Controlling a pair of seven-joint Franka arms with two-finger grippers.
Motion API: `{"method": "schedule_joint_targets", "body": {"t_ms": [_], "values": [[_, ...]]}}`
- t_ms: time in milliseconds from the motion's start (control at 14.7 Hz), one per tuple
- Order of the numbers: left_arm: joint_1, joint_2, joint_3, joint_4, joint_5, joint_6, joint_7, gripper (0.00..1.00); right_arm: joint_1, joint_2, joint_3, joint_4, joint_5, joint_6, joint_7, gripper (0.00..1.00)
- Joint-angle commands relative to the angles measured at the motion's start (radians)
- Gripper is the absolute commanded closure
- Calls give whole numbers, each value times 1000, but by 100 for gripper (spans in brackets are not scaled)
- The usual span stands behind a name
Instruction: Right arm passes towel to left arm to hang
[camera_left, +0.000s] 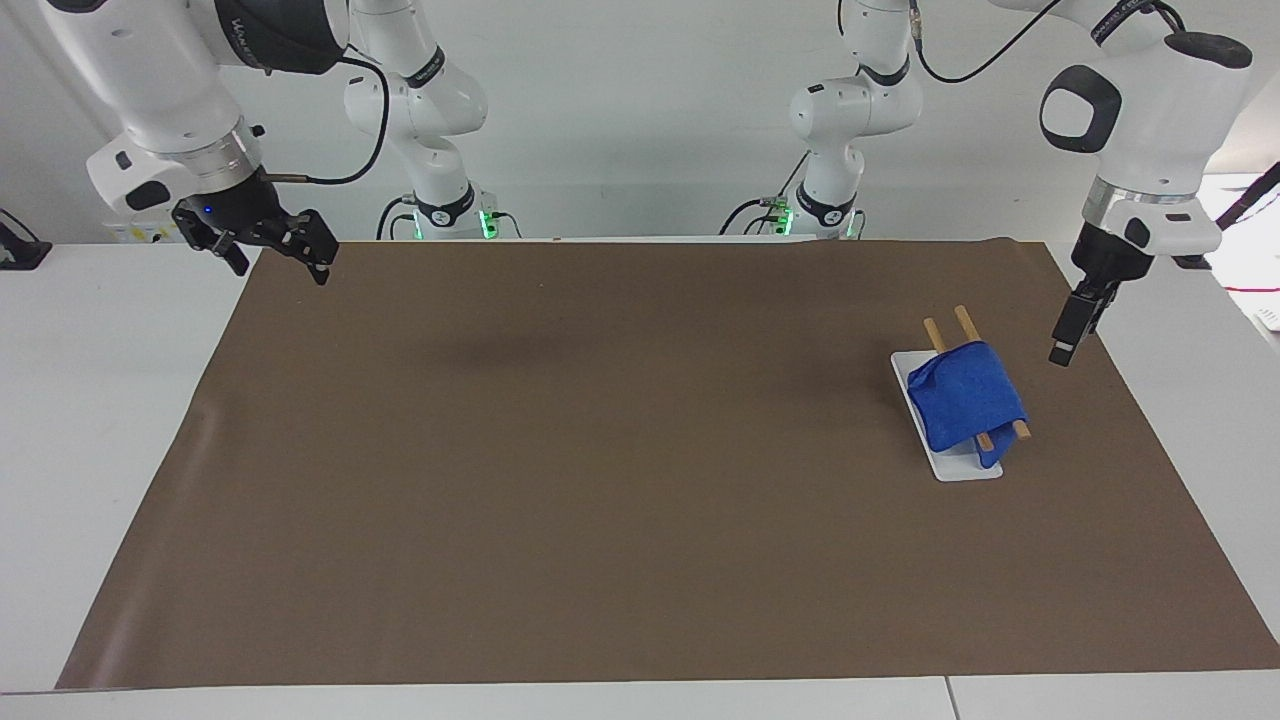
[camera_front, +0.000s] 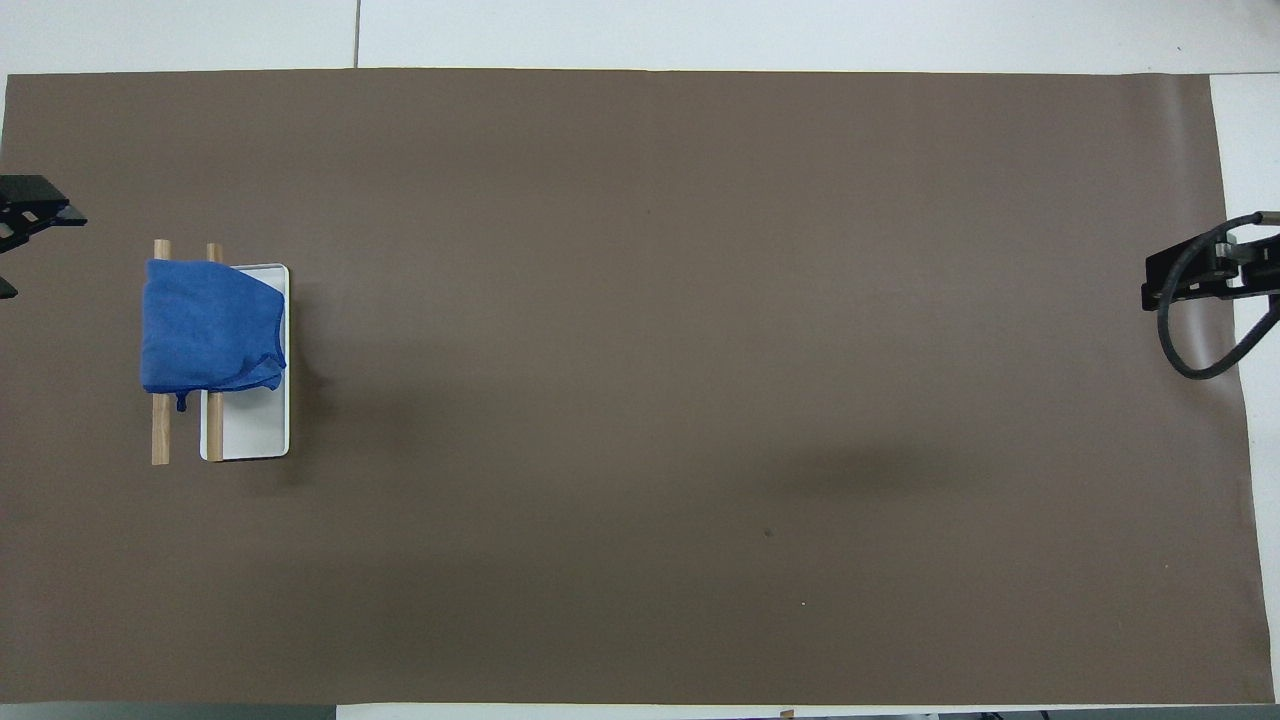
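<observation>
The bright blue towel (camera_left: 965, 395) hangs draped over the two wooden rods (camera_left: 938, 333) of a rack with a white base (camera_left: 958, 467), toward the left arm's end of the table. It also shows in the overhead view (camera_front: 205, 325), with its small loop hanging at one corner. My left gripper (camera_left: 1062, 352) is empty and open, in the air over the mat's edge beside the rack, apart from the towel. One of its fingers (camera_front: 35, 213) shows at the overhead view's edge. My right gripper (camera_left: 282, 270) is open and empty, waiting over the mat's edge at the right arm's end.
A brown mat (camera_left: 600, 450) covers most of the white table (camera_left: 100, 400). The right arm's black cable (camera_front: 1190, 350) loops beside its gripper (camera_front: 1150, 285). The rack's white base (camera_front: 250, 430) and rods (camera_front: 160, 430) stick out from under the towel.
</observation>
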Motion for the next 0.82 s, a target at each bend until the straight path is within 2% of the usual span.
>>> {"method": "schedule_joint_targets", "body": {"t_ms": [0, 204, 340, 476, 748], "values": [[-51, 51, 11, 103, 16, -118, 137, 0, -3, -27, 7, -36, -3, 27, -9, 0], [-99, 62, 10, 156, 8, -219, 207, 0, 0, -27, 15, -27, -6, 2, -27, 0], [-99, 100, 7, 252, -9, -329, 225, 0, -1, -17, 17, 9, -3, -75, -31, 0], [-99, 117, 7, 337, -32, -438, 272, 0, -3, -17, 15, 6, -2, -71, -31, 0], [-99, 102, 7, 370, -44, -564, 323, 0, 0, -29, 17, -19, 1, -78, -15, 0]]}}
